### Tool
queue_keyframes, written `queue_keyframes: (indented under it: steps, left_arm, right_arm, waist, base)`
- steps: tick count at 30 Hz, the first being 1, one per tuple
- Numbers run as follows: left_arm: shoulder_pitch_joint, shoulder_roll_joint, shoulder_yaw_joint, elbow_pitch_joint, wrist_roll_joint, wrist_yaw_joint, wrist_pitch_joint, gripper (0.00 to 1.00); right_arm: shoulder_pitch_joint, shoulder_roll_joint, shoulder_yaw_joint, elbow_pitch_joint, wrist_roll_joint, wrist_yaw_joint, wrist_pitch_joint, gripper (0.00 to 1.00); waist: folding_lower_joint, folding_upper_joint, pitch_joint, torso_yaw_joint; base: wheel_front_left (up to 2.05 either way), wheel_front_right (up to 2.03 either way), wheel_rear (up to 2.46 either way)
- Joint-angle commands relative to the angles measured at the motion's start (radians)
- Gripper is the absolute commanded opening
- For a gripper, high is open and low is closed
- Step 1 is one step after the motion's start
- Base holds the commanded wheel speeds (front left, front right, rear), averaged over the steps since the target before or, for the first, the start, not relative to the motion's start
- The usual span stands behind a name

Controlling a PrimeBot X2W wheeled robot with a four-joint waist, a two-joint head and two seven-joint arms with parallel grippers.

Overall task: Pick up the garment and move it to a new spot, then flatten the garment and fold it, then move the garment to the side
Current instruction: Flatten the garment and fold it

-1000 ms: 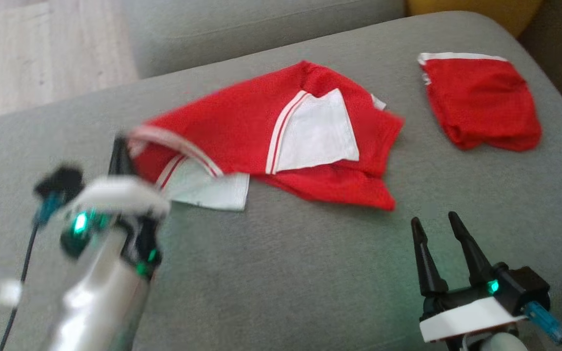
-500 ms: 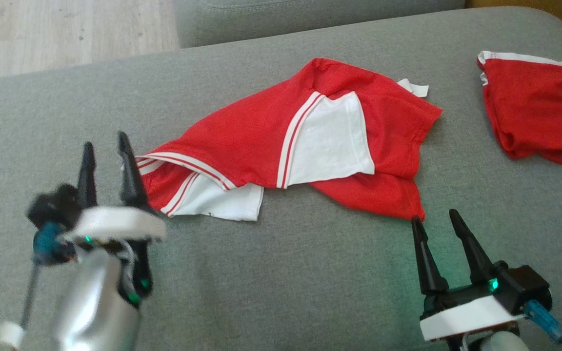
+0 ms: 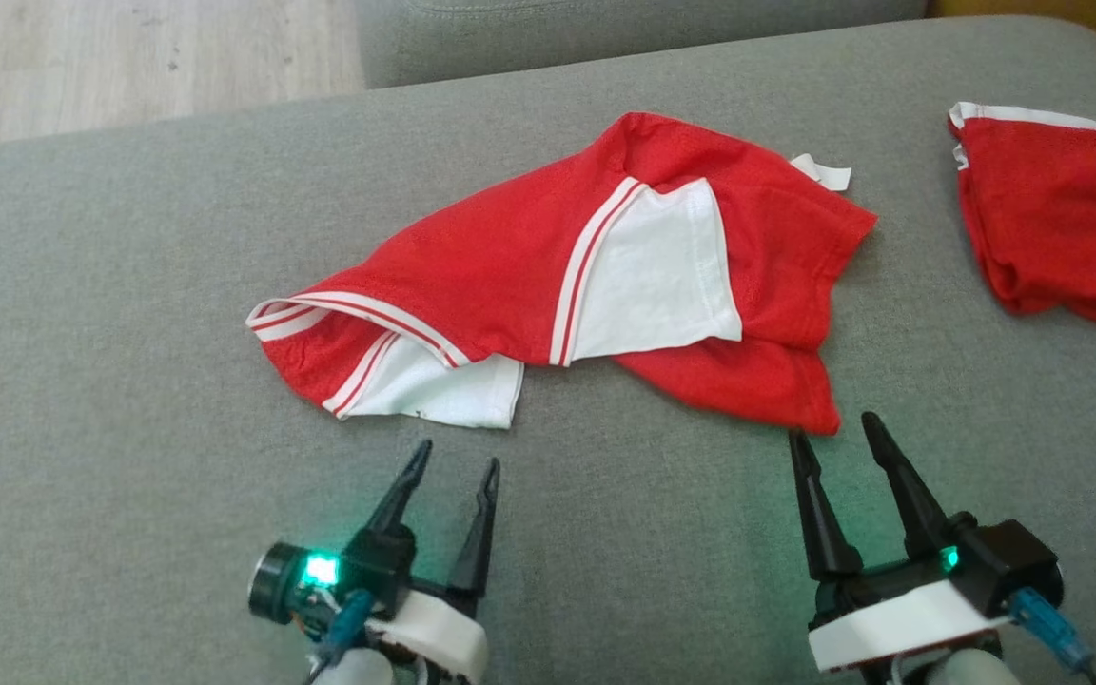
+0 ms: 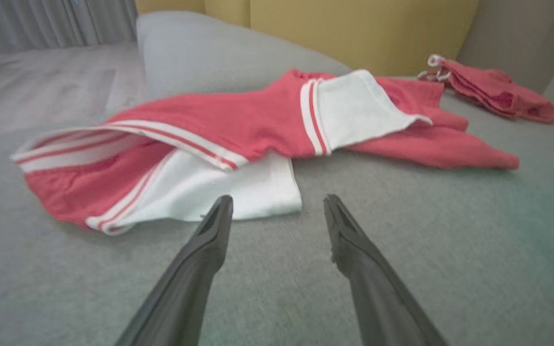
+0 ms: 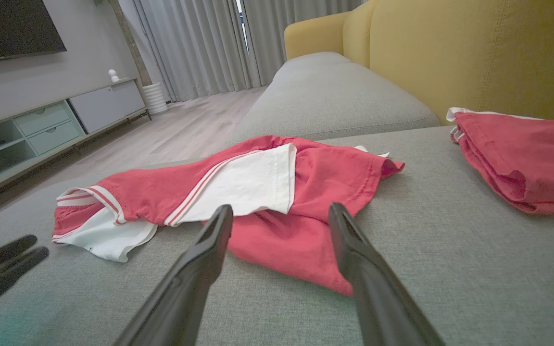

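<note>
Grey woven sofa cushion (image 3: 129,285) bears a rumpled red knit garment (image 3: 491,257) with white striped panels; left gripper (image 3: 458,455) and right gripper (image 3: 831,426) show jaws apart, empty

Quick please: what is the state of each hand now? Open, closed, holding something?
Left hand: open, holding nothing, near the garment.
Right hand: open, holding nothing.

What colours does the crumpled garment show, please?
Garment: red with white panels, best in head view.
</note>
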Motion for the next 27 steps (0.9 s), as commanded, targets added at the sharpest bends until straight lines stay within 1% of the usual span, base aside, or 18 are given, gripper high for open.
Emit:
queue_keyframes:
  steps: [1,5,9,12,15,18,19,20,21,22,27]
  left_arm:
    - [-0.069,-0.002,0.008,0.029,-0.002,-0.002,-0.005,1.0]
    - [-0.162,-0.005,-0.071,0.155,-0.047,-0.002,-0.005,1.0]
    - [-0.247,-0.005,-0.146,0.236,-0.088,0.019,-0.005,1.0]
    - [-0.286,-0.005,-0.186,0.303,-0.129,0.025,-0.003,1.0]
    - [-0.316,-0.005,-0.217,0.374,-0.162,0.048,0.009,1.0]
    - [-0.327,-0.005,-0.235,0.405,-0.192,0.057,0.014,1.0]
    - [-0.332,-0.005,-0.246,0.414,-0.204,0.059,0.014,0.89]
    - [-0.338,-0.005,-0.257,0.421,-0.215,0.061,0.012,0.75]
    - [-0.342,-0.005,-0.267,0.426,-0.226,0.062,0.01,0.52]
    - [-0.349,-0.005,-0.286,0.438,-0.244,0.063,0.007,0.0]
    - [-0.365,-0.005,-0.32,0.452,-0.281,0.064,-0.001,0.0]
  right_arm:
    - [-0.022,-0.015,0.032,-0.027,0.004,-0.001,-0.011,1.0]
    - [-0.031,-0.024,0.048,-0.024,0.009,-0.001,-0.011,1.0]
    - [-0.041,-0.033,0.049,-0.024,0.012,-0.001,-0.011,1.0]
    - [-0.046,-0.036,0.049,-0.023,0.013,-0.001,-0.011,1.0]
    - [-0.051,-0.038,0.05,-0.022,0.015,-0.001,-0.011,1.0]
    - [-0.054,-0.038,0.049,-0.021,0.015,-0.001,-0.011,1.0]
    - [-0.054,-0.037,0.048,-0.022,0.015,-0.001,-0.011,1.0]
    - [-0.055,-0.037,0.047,-0.022,0.015,-0.001,-0.011,1.0]
    - [-0.055,-0.038,0.046,-0.021,0.014,-0.001,-0.011,1.0]
    - [-0.054,-0.039,0.046,-0.02,0.014,-0.001,-0.011,1.0]
    - [-0.047,-0.045,0.028,-0.012,0.005,-0.001,-0.011,1.0]
  waist:
    - [0.0,0.0,0.007,-0.006]
    - [0.0,0.0,0.024,-0.027]
    - [0.0,0.0,0.043,-0.044]
    - [0.0,0.0,0.052,-0.055]
    - [0.0,0.0,0.06,-0.063]
    - [0.0,0.0,0.063,-0.065]
    - [0.0,0.0,0.064,-0.065]
    - [0.0,0.0,0.065,-0.065]
    - [0.0,0.0,0.066,-0.064]
    - [0.0,0.0,0.065,-0.06]
    - [0.0,0.0,0.055,-0.039]
  base:
    - [0.0,0.0,0.0]
    - [0.0,0.0,0.0]
    - [0.0,0.0,0.0]
    - [0.0,0.0,0.0]
    - [0.0,0.0,0.0]
    - [0.0,0.0,0.0]
    - [0.0,0.0,0.0]
    - [0.0,0.0,0.0]
    - [0.0,0.0,0.0]
    - [0.0,0.0,0.0]
    - [0.0,0.0,0.0]
